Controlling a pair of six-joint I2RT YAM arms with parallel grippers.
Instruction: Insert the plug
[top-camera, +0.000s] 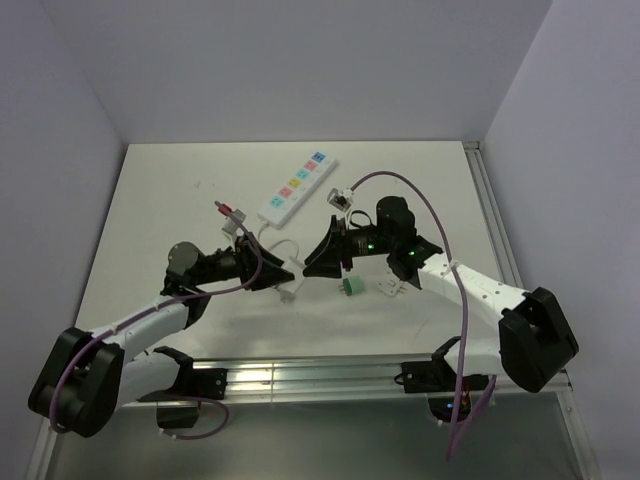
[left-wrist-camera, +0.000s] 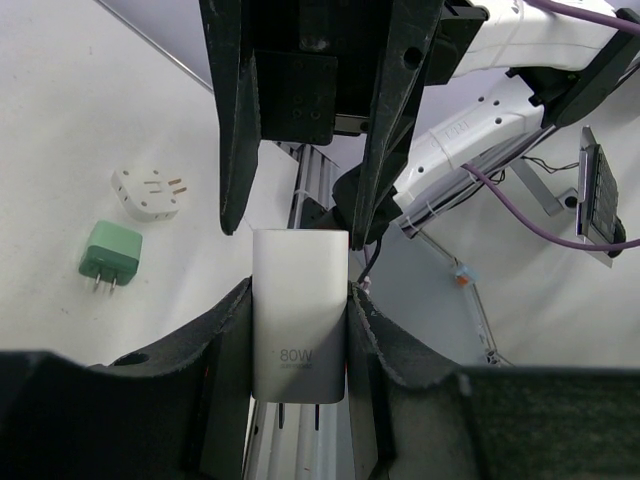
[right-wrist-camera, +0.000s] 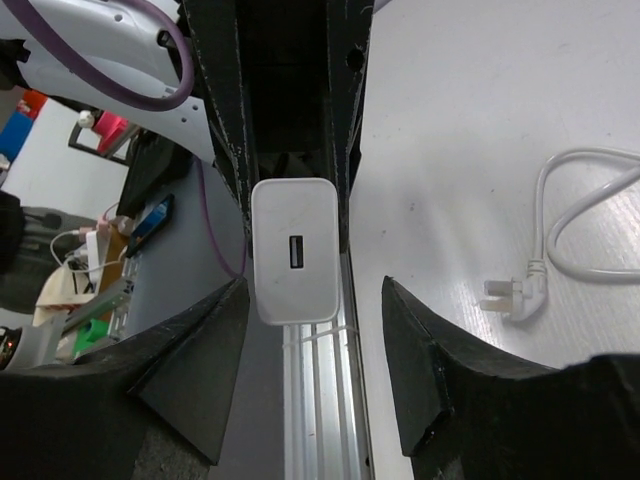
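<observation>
My left gripper (left-wrist-camera: 298, 335) is shut on a white 80W charger (left-wrist-camera: 298, 315), prongs toward the wrist, held above the table. In the right wrist view the charger's USB end (right-wrist-camera: 293, 262) faces the camera. My right gripper (right-wrist-camera: 310, 350) is open, with its fingers on either side of the charger's far end and not touching it. In the top view the two grippers meet tip to tip, left (top-camera: 280, 272) and right (top-camera: 318, 258), in the middle of the table. The white power strip (top-camera: 297, 187) with coloured sockets lies behind them.
The strip's white cable ends in a plug (top-camera: 290, 293) on the table, also in the right wrist view (right-wrist-camera: 518, 300). A green plug (top-camera: 351, 288) and a white adapter (top-camera: 390, 290) lie beside the right arm. A red-tipped connector (top-camera: 229, 212) is on the purple cable at the left arm's wrist.
</observation>
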